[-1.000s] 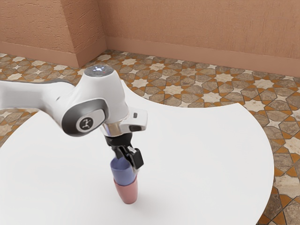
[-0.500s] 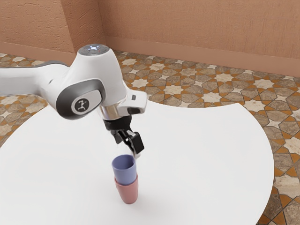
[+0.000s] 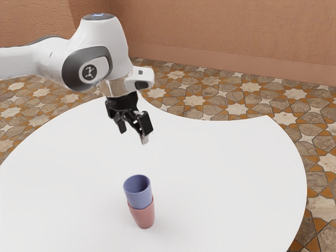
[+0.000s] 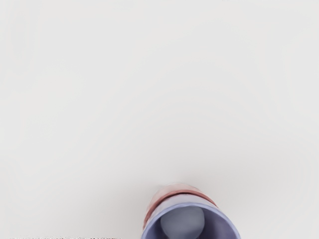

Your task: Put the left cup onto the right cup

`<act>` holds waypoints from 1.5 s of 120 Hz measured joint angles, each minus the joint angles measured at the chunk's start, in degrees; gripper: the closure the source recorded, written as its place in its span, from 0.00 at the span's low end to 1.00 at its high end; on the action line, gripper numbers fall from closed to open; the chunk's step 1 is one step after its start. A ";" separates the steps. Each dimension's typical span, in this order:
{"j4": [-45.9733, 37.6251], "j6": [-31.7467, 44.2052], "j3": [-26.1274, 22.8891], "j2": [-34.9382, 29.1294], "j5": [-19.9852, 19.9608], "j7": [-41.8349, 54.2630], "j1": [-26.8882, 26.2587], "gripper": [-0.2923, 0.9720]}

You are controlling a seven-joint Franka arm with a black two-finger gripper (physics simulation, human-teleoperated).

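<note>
Fingers of the black gripper stand spread apart with nothing between them, hanging in the air above the table and touching neither cup.

Below the gripper and well apart from it, the lavender-blue cup sits nested in the mouth of the pinkish-red cup. Both stand with their mouths up, so the long axis of the stack runs up from the tabletop, leaning slightly toward the exterior view's left at the top. The blue cup's open rim faces upward and its lower part is sunk inside the red one, whose base rests on the table. From the wrist view I look almost straight down into the blue cup, its hollow empty and pale at the bottom, with a band of the red cup showing behind its rim.

The stack stands on the near part of the round white table, toward its front edge, with bare white tabletop all around it. Nothing stands between the gripper and the cups.

The white arm comes in from the exterior view's upper left, its grey-capped joint above the gripper. Beyond the table lies a star-patterned tiled floor in brown and cream, ending at a terracotta wall.
</note>
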 joint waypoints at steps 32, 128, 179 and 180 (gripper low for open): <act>7.74 -2.75 2.99 5.12 0.07 0.86 0.19 0.23; 27.88 -12.36 5.77 14.91 0.24 4.08 0.98 0.23; 28.26 -13.90 5.81 13.97 0.06 4.84 0.97 0.23; 28.26 -13.92 5.82 13.97 0.06 4.85 0.97 0.23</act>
